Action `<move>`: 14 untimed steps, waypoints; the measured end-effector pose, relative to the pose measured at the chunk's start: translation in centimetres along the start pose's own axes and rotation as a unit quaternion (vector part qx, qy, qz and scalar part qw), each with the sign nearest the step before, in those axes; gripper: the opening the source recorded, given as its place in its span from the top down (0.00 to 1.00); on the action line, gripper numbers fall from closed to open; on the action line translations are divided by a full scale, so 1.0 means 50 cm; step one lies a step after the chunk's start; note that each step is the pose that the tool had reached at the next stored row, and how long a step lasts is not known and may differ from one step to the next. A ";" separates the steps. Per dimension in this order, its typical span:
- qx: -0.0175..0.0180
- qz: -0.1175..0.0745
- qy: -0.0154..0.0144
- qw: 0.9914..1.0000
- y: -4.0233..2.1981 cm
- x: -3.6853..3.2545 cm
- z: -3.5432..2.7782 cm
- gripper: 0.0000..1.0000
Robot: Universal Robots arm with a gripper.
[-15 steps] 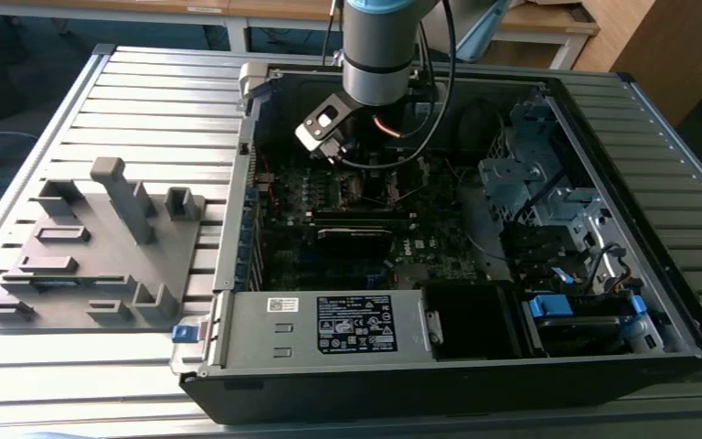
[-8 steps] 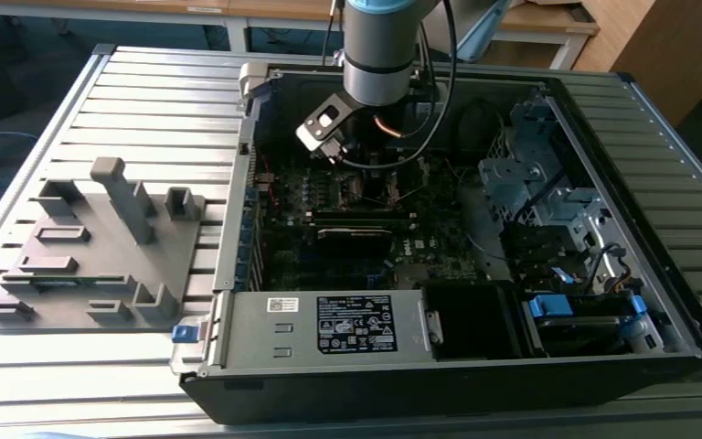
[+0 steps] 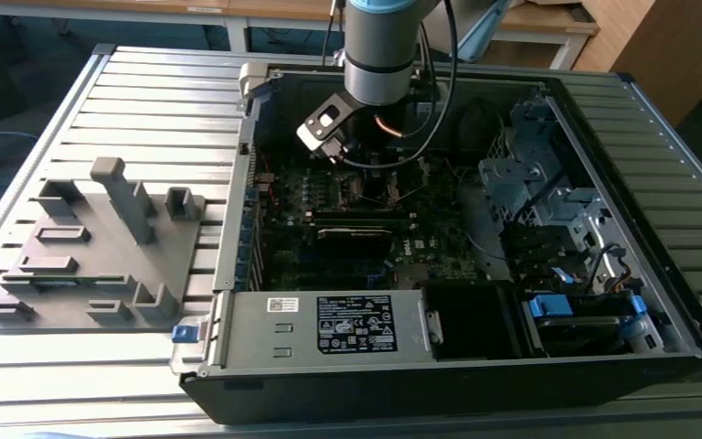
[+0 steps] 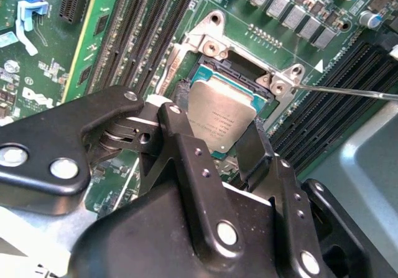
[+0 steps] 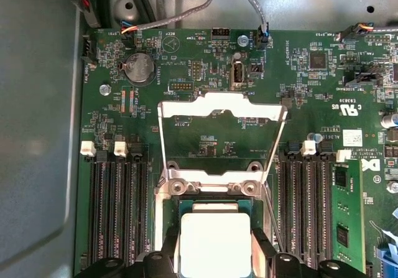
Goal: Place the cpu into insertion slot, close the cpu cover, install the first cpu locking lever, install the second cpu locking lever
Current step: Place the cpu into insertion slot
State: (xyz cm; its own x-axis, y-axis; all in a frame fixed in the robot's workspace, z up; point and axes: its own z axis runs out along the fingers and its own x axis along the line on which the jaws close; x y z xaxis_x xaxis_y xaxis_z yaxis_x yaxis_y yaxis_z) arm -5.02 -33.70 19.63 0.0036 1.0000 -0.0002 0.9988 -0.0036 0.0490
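Note:
The cpu (image 4: 222,110), a flat square chip with a silver top, sits low over the insertion slot (image 4: 239,76), whose black rim shows along its far edge. My gripper (image 4: 217,121) has a black finger against each of two opposite sides of the chip, shut on it. In the first wrist view the cpu (image 5: 214,240) shows bright between the fingers (image 5: 262,247). The cpu cover (image 5: 221,102), a silver frame with a large window, stands swung open beyond the socket. A thin locking lever (image 4: 348,92) sticks out free beside the socket. In the exterior view the gripper (image 3: 369,174) hangs inside the open computer case.
Long black memory slots (image 5: 118,209) flank the socket on both sides, with a green memory stick (image 5: 346,222) on one side. The case walls (image 3: 643,119), the drive cage (image 3: 534,183) and the power supply (image 3: 326,325) ring the board. A grey fixture tray (image 3: 95,247) lies on the exterior view's left.

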 end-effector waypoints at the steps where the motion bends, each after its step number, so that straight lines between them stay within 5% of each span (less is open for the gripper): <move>1: 0.000 0.000 0.000 1.000 0.000 0.000 -0.001 0.46; 14: 0.000 0.001 0.000 1.000 0.000 0.000 -0.004 0.46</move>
State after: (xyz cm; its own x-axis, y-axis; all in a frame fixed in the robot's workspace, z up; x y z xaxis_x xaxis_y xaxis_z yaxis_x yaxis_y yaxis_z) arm -5.02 -33.69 19.82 0.0052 1.0000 0.0001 0.9988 -0.0052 0.0492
